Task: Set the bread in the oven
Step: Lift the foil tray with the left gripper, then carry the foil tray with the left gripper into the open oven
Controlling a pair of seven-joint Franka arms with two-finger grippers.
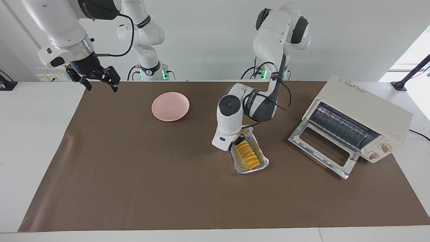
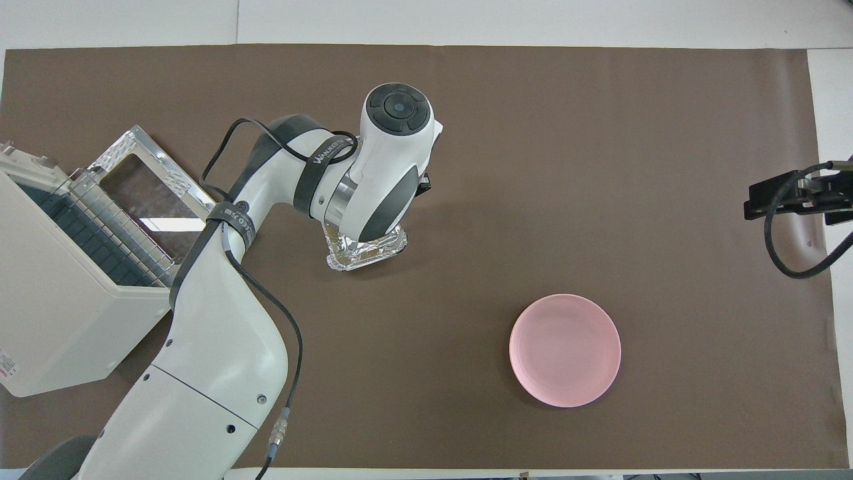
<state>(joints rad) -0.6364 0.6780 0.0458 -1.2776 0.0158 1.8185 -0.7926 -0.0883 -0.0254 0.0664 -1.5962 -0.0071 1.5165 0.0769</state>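
The bread, a ridged golden loaf, lies in a crinkled foil tray on the brown mat, beside the oven's open door. My left gripper reaches down and is shut on the tray's rim at the end nearer the robots. The tray sits skewed, and I cannot tell whether it is off the mat. In the overhead view the left wrist hides the bread, and only the tray's end shows. The cream oven stands at the left arm's end with its glass door dropped open. My right gripper waits open in the air.
A round pink plate lies on the mat toward the right arm's end, near the robots; it also shows in the overhead view. The right gripper hovers over the mat's edge at that end. The oven shows its wire rack.
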